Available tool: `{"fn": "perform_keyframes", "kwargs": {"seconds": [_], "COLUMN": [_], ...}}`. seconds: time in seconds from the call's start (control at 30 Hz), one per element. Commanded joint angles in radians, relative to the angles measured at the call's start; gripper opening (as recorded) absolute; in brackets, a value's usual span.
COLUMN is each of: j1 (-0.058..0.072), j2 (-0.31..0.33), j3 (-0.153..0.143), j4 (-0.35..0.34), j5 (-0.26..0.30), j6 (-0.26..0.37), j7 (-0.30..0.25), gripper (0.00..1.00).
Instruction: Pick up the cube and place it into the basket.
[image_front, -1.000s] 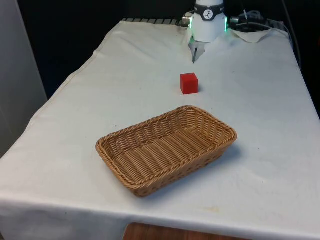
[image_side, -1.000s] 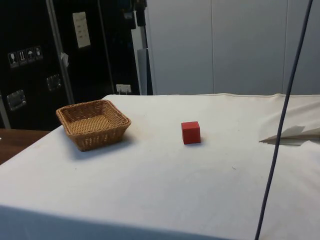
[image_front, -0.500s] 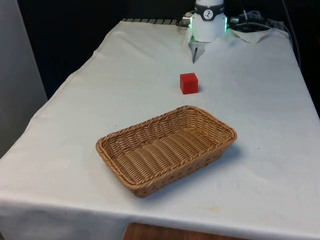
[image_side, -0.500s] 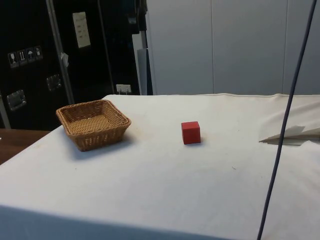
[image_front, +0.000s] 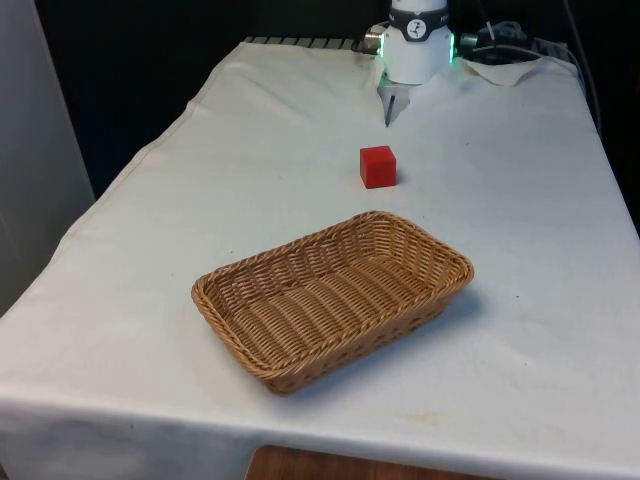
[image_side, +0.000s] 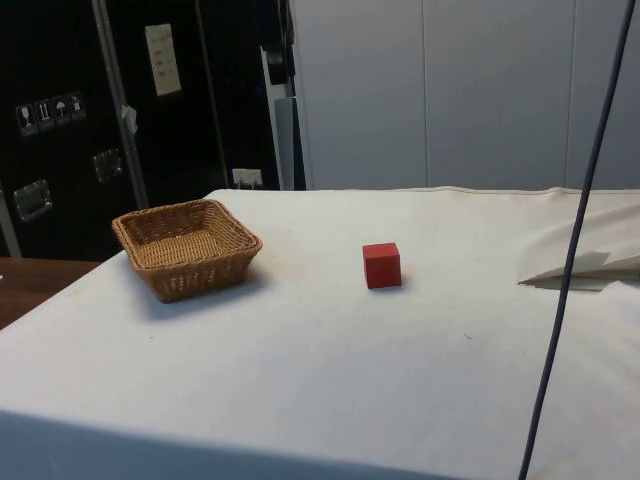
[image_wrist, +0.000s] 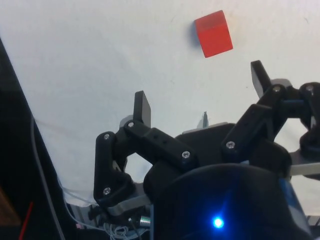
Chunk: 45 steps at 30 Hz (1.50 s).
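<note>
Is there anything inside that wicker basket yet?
No. The basket shows only its bare woven floor. The red cube sits on the white cloth, apart from it. The near wall's foot is hidden in the side view.

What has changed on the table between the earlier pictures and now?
Nothing on the table has visibly changed. The red cube stands on the white cloth at the same place, apart from the wicker basket, which holds nothing. In the wrist view the tool is open, above the cloth, with the cube lying beyond its fingers.
</note>
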Motion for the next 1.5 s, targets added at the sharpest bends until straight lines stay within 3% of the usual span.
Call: {"fn": "perform_keyframes", "kwargs": {"seconds": [0.0,0.33,1.17,1.47], "j1": [0.0,0.0,-0.001,-0.011], "j2": [0.0,-0.001,-0.112,-0.145], "j3": [0.0,0.001,-0.003,-0.019], "j4": [0.0,-0.004,-0.124,-0.16], "j5": [0.0,0.0,-0.017,-0.038], "j6": [0.0,-0.001,0.004,0.018], "j7": [-0.006,-0.018,-0.089,-0.112], "gripper": [1.0,1.0,1.0,1.0]}}
